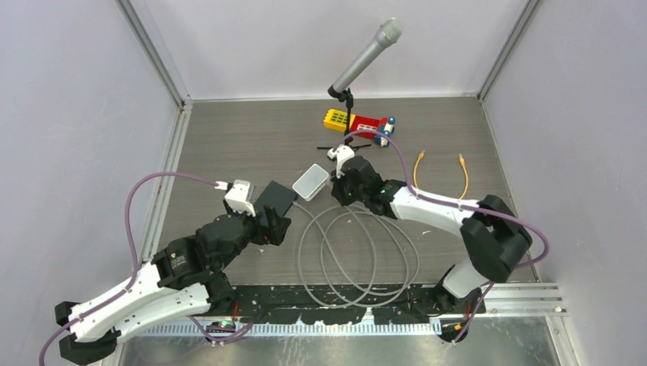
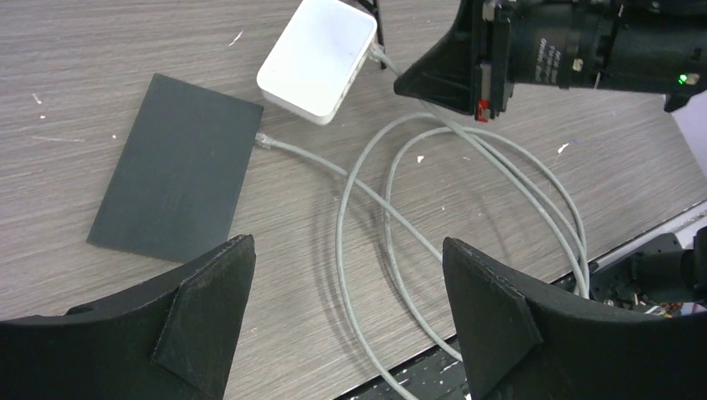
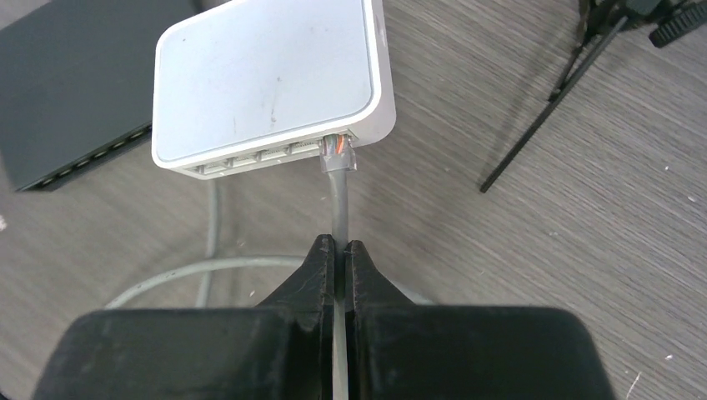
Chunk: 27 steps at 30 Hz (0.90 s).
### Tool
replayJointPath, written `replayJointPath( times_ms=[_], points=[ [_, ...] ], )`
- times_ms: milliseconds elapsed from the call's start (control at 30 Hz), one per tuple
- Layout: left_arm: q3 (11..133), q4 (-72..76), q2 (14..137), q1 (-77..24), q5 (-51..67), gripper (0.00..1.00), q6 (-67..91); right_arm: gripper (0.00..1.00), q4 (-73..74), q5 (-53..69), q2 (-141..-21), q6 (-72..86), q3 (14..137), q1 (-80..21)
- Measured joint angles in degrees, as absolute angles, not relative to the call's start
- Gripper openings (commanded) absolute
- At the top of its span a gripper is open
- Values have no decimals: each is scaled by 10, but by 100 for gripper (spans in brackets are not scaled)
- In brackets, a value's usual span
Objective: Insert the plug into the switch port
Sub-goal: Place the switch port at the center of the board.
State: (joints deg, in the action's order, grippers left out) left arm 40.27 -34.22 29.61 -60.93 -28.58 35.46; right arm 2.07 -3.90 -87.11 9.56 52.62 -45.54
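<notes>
Fingers [image 3: 321,267] of my right gripper [image 3: 340,247] are pressed together on the grey cable [image 3: 340,200], just short of the white switch [image 3: 267,75]. The plug [image 3: 337,155] at the cable's end sits at the end port of the switch's port row with its nose inside the opening; I cannot tell whether it is fully home. My left gripper [image 2: 346,246] hangs above the table on the near side of the white switch. Its fingers [image 2: 204,308] are spread wide and hold nothing, with cable loops on the tabletop below. A flat black box [image 2: 179,171] lies just beside the white switch on its left, and the cable's other plug [image 2: 265,142] touches that box's edge. The rest of the cable lies in loose loops nearer to me than the white switch. Beyond the white switch a microphone [image 1: 366,53] stands on its tripod, with a yellow-and-red toy [image 1: 362,122] behind it. Two orange cables [image 1: 461,160] lie to the switch's right.
</notes>
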Motion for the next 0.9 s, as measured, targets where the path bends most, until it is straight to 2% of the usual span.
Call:
replayJointPath(
  times_ms=[133,200,300,433,467,600,733,900],
  points=[
    [398,-356,296,-609,-289,85,361,5,13,-41,-926,111,542,-429],
    [398,-356,297,-609,-289,85,363,12,14,-41,-959,114,556,-419],
    [398,-357,303,-609,-286,85,367,33,14,-41,-1004,117,576,-409],
    [398,-367,317,-609,-281,85,372,70,25,-44,-1022,118,591,-407],
    [398,-370,319,-609,-280,85,373,74,29,-48,-1019,117,593,-406],
    [398,-379,319,-609,-279,87,375,76,62,-61,-977,113,593,-402],
    [398,-380,319,-609,-278,89,375,76,98,-85,-870,116,570,-372],
    [398,-378,326,-609,-266,89,370,73,119,-115,-771,153,523,-227]
  ],
)
